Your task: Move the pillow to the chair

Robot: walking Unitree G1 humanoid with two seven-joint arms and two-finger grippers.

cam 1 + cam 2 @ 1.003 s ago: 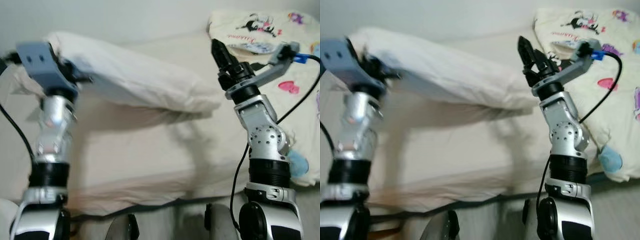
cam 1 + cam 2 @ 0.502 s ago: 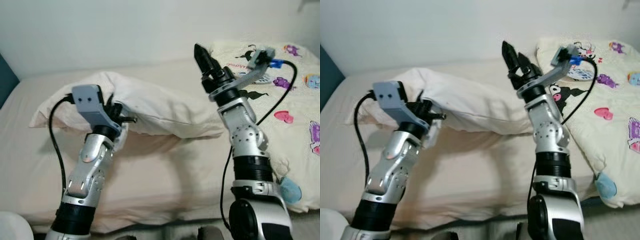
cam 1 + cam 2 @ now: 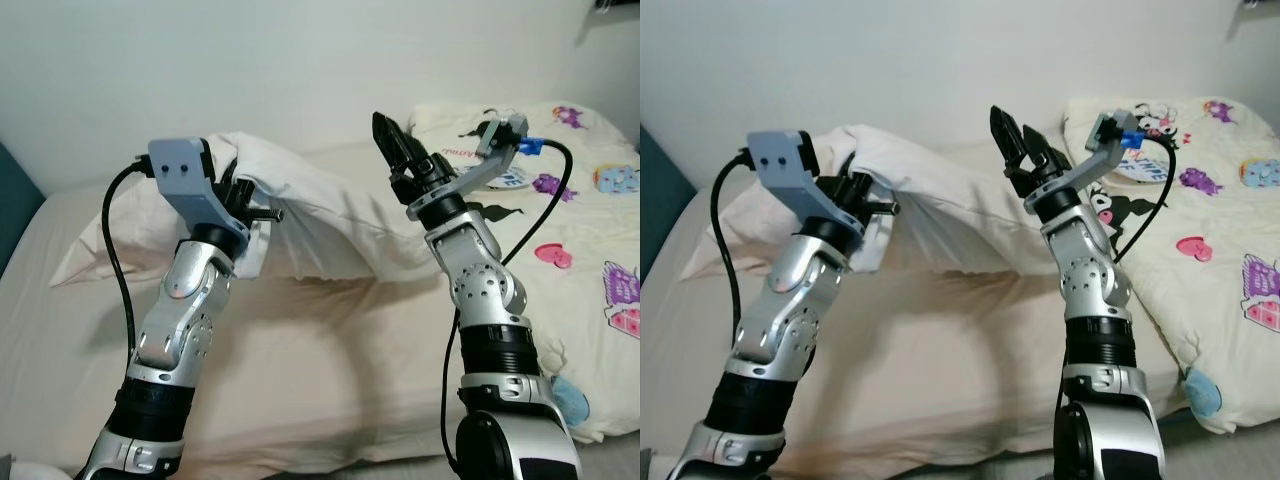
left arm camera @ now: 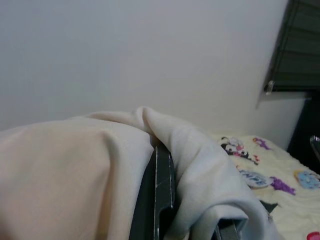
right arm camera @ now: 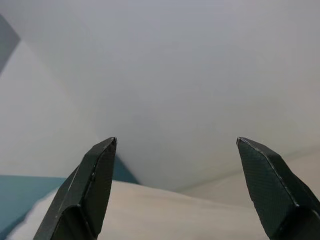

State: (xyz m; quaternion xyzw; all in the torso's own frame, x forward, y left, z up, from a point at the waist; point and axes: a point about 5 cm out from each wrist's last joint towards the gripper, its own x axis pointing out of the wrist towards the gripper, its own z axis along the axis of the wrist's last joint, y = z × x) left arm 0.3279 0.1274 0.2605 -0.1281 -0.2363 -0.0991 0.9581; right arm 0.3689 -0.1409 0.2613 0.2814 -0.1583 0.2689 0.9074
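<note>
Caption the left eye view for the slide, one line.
Left gripper lifts the white pillow off the bed; right gripper hangs open beside it.

White pillow [image 3: 330,215], cartoon-printed cream quilt [image 3: 590,230].

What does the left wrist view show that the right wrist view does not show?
Left wrist view: the white pillow bunched over a black finger of the left gripper, and the cartoon-print blanket. Right wrist view: the right gripper with its two fingers spread wide, holding nothing, over the beige bed. Both show the pale wall.
</note>
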